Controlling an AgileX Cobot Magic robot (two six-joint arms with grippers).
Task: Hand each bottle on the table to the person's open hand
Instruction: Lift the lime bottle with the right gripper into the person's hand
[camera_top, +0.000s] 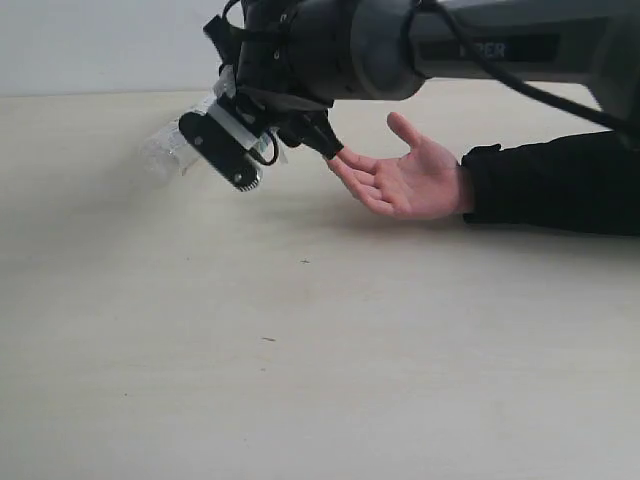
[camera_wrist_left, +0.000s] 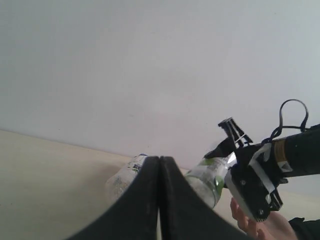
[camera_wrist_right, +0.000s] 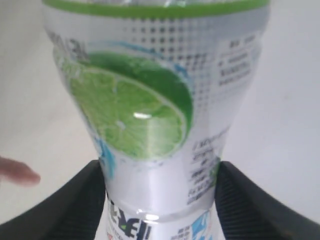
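Note:
A clear bottle (camera_top: 168, 148) with a lime-picture label (camera_wrist_right: 145, 115) hangs tilted above the table (camera_top: 300, 350), with my right gripper (camera_top: 215, 140) shut on its narrow waist (camera_wrist_right: 159, 200). The person's open hand (camera_top: 410, 180) lies palm up just right of that gripper, a black sleeve (camera_top: 550, 185) behind it; a fingertip (camera_wrist_right: 17, 172) shows in the right wrist view. My left gripper (camera_wrist_left: 159, 200) is shut on nothing and lies outside the exterior view. Past it, the held bottle (camera_wrist_left: 210, 177), the right gripper (camera_wrist_left: 231, 167) and the hand (camera_wrist_left: 250, 222) show. Another clear bottle lies on the table to the left.
The right arm (camera_top: 450, 45) reaches in from the upper right across the middle. A pale wall (camera_top: 100, 45) stands behind the table's far edge. A few tiny dark specks (camera_top: 303, 262) mark the tabletop.

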